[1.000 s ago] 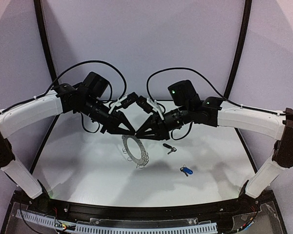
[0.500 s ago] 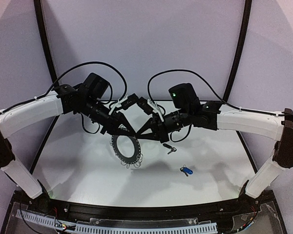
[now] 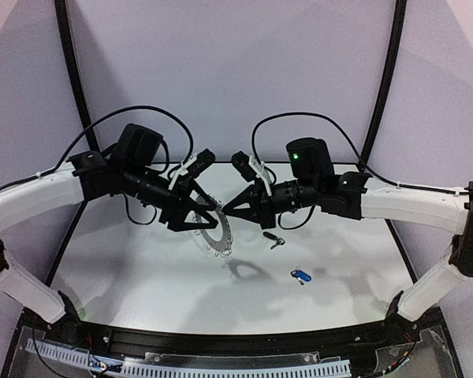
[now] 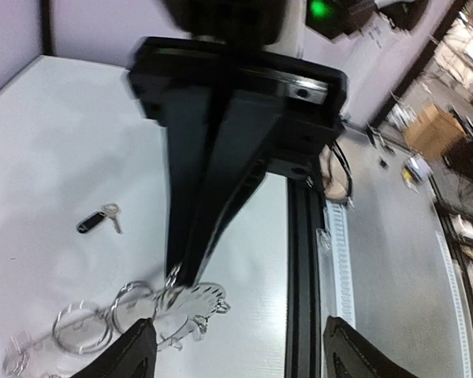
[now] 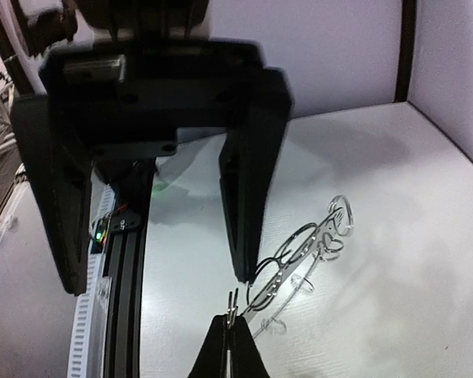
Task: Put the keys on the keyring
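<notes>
Keyring [image 3: 223, 231] lifted over mid-table, pinched at the rim by right gripper [image 5: 230, 337], fingers pressed together. Plain from the wrists, partly hidden from above. Left gripper [image 3: 211, 218] spread wide beside it; contact unclear. Black key [image 3: 273, 239] at 4 o'clock, blue key [image 3: 300, 276] farther out, both flat on table [image 3: 134, 276]. Open surface toward 7 o'clock.

- We look from above and behind the arm bases, down over the whole worktop [image 3: 142, 291].
- Our left wrist view sits close, facing the right claw [image 4: 185, 272].
- Our right wrist view faces the left claw [image 5: 158, 279]; all three share the keyring [image 5: 296, 256].
</notes>
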Robot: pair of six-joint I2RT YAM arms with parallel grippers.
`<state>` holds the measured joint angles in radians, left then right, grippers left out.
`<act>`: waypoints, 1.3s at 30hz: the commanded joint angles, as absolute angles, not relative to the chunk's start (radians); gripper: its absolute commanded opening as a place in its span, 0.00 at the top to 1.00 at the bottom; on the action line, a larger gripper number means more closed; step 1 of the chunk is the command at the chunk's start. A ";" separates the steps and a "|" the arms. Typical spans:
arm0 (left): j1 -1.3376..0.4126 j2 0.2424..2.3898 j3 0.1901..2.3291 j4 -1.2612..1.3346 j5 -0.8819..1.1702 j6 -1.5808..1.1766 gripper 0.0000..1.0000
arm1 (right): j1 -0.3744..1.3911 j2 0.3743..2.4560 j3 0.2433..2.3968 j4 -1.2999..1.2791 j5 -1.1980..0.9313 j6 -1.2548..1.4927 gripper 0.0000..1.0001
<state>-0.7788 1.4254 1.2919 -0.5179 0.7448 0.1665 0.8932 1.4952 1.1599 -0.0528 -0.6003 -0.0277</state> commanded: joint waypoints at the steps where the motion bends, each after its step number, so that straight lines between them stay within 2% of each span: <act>1: -0.776 1.280 1.135 -0.238 0.618 -0.009 0.24 | 0.904 1.428 1.109 0.164 -0.535 0.041 1.00; 6: -0.775 1.208 1.026 -0.039 0.516 -0.163 0.24 | 0.904 1.415 1.056 0.316 -0.579 0.116 1.00; 8: -0.776 1.208 1.026 -0.010 0.517 -0.197 0.30 | 0.904 1.420 1.050 0.350 -0.596 0.137 1.00; 9: -0.775 1.215 1.032 0.013 0.524 -0.221 0.37 | 0.904 1.428 1.055 0.361 -0.604 0.147 1.00; 11: -0.776 1.222 1.035 0.052 0.529 -0.242 0.44 | 0.904 1.434 1.057 0.372 -0.603 0.160 1.00; 14: -0.776 1.237 1.050 0.075 0.562 -0.280 0.50 | 0.904 1.444 1.067 0.376 -0.591 0.188 1.00; 24: -0.778 1.269 1.051 0.107 0.650 -0.329 0.54 | 0.904 1.452 1.098 0.332 -0.566 0.212 1.00; 31: -0.791 1.288 1.058 0.055 0.623 -0.316 0.55 | 0.904 1.442 1.100 0.327 -0.555 0.232 1.00; 38: -0.792 1.315 1.062 0.052 0.630 -0.314 0.62 | 0.904 1.436 1.095 0.345 -0.558 0.250 1.00; 39: -0.793 1.320 1.058 0.061 0.617 -0.316 0.68 | 0.904 1.439 1.099 0.347 -0.572 0.254 1.00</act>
<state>-0.7883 1.3022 1.0473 0.0765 0.6277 -0.3176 0.8948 1.4471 1.0695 0.2798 -0.5526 0.2367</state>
